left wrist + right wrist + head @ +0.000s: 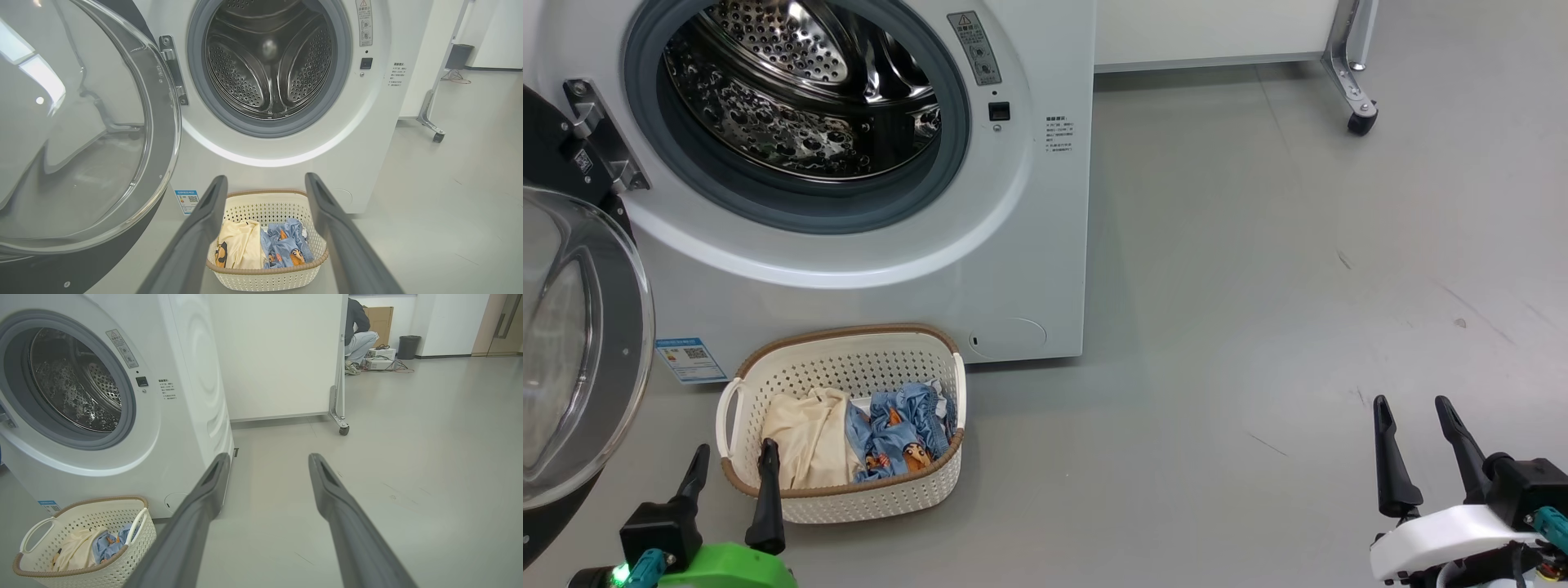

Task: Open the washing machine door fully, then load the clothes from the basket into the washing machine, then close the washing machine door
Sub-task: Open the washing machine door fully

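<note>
Far over at nine o'clock in the head view: the washing machine door [564, 351], wide open, with a black rim and round clear glass, hung on a metal hinge [596, 135].

Down at eight o'clock: the left gripper [735, 446], green at the back, its two dark fingers spread apart with nothing between them, pointing toward twelve.

Just past those fingers, a bit nearer the middle: the basket [874, 500], cream with a brown rim, sitting on the grey floor [1217, 327] right in front of the washing machine [1013, 269]. Touching the nearer finger or not: too hard to tell.

Inside the basket: the clothes [833, 445], a cream piece [800, 437] on the nine o'clock side and blue pieces [907, 425] with orange pictures on the three o'clock side, pressed together.

Between door and basket, low on the machine's front: a small blue sticker [690, 359].

Up at ten o'clock: the machine's big round hole, with a grey rubber ring [654, 163] around a shiny steel drum [768, 139] full of little holes.

At two o'clock: a little black wheel [1362, 122] under a metal leg.

At four o'clock: the right gripper [1412, 400], white at the back, fingers spread apart too, holding nothing, over the floor and well apart from the basket.
</note>
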Robot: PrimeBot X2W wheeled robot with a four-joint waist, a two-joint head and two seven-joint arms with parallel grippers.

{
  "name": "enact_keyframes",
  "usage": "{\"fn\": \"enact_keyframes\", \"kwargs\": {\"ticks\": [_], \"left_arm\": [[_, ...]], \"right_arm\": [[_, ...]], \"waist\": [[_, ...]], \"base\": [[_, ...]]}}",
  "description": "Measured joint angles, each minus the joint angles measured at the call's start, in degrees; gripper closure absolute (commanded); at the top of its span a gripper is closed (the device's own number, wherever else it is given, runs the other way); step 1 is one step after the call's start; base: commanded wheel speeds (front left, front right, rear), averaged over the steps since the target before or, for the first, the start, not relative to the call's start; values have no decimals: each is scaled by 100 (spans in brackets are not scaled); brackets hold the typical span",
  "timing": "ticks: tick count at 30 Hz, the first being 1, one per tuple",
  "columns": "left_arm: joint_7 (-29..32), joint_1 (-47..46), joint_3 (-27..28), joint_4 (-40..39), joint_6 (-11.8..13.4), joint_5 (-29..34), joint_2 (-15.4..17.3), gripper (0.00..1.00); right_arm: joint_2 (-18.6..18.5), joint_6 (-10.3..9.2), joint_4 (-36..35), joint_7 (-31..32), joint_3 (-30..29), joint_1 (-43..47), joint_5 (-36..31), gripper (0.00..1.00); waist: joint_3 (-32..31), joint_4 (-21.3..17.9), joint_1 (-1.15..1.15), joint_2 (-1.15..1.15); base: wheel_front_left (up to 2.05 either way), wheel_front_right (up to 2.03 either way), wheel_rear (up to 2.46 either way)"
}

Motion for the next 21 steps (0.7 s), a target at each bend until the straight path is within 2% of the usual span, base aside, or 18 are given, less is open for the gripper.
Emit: {"fn": "enact_keyframes", "kwargs": {"ticks": [21], "left_arm": [[0,-4,29,-49,1,51,-29,0]], "right_arm": [[86,0,-41,0,-21,84,0,0]], "waist": [[112,136,0,0]], "base": [[0,0,0]]}}
